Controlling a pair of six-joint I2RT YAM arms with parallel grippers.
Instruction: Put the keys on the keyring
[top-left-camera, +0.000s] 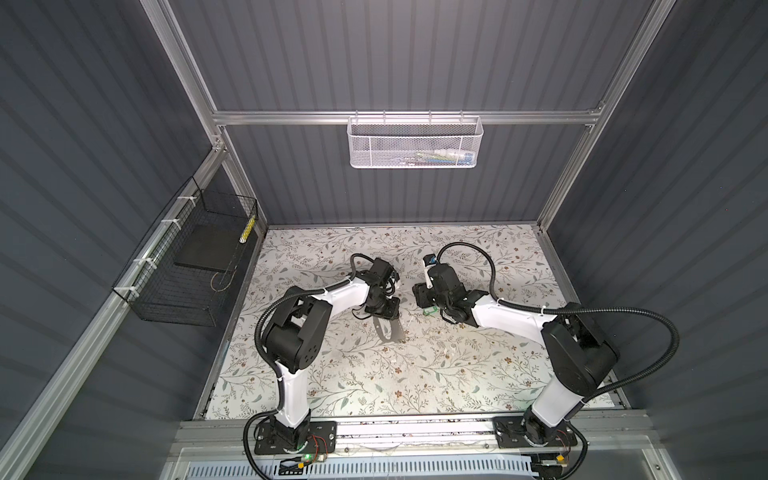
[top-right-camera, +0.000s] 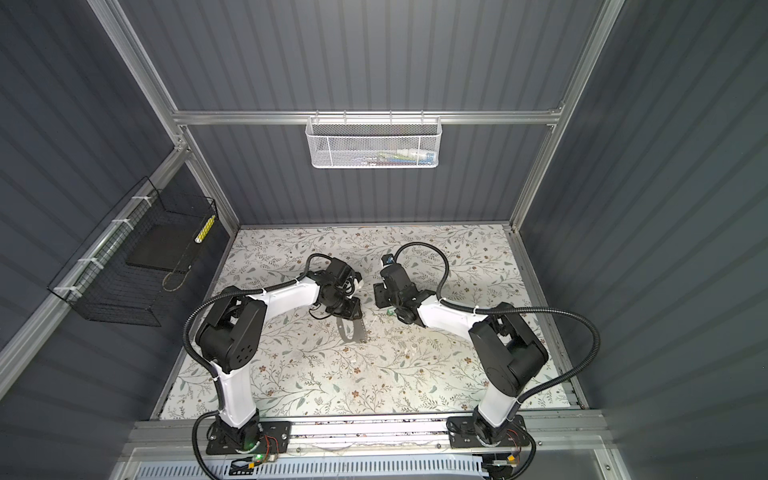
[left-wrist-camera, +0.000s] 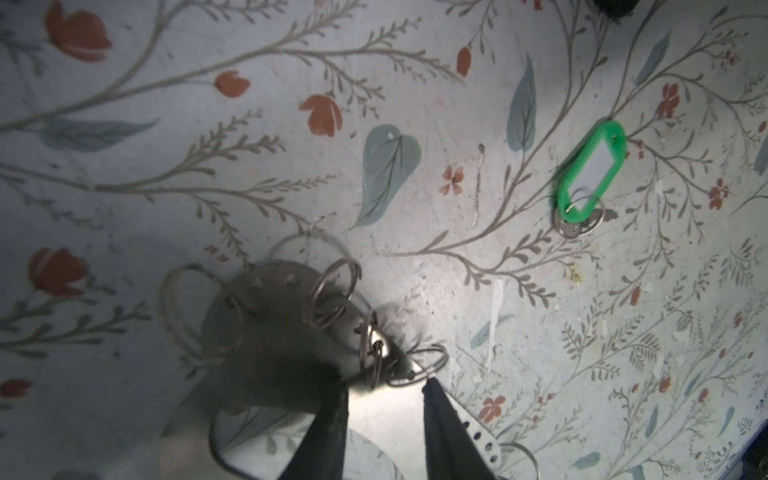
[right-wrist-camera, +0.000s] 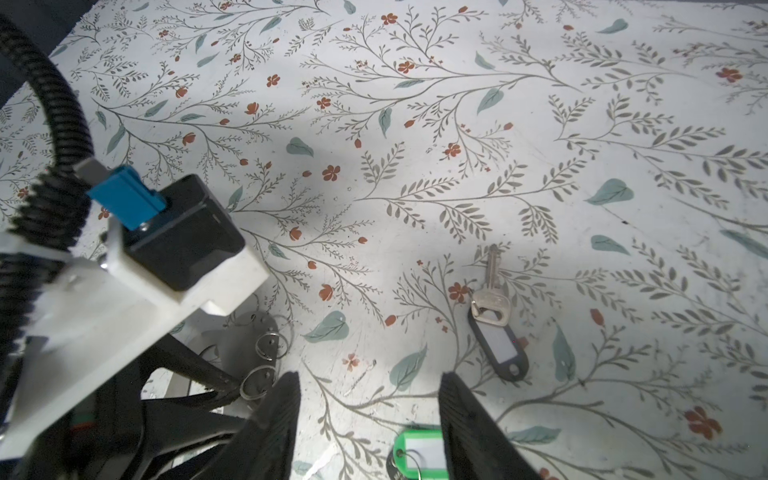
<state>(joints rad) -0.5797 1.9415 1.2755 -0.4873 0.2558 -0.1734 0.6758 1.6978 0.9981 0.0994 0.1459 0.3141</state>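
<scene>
The keyring (left-wrist-camera: 590, 174) lies flat on the surface (right-wrist-camera: 540, 166), just right of centre, between the spread fingers of the right gripper (right-wrist-camera: 369, 386) — apparently untouched. The left gripper (left-wrist-camera: 384, 388) straddles a ringed metal plate (left-wrist-camera: 266, 332); I cannot tell whether it grips. A key (right-wrist-camera: 490, 299) lies loose — threading seems unstarted.

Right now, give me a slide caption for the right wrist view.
Right gripper, fingers open, frames the green-tagged keyring; a black-tagged key lies beyond on the floral table.

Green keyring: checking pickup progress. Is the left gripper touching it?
Apart. The left wrist view shows the green keyring lying on the table, clear of the left gripper, with bare patterned surface between them.
</scene>
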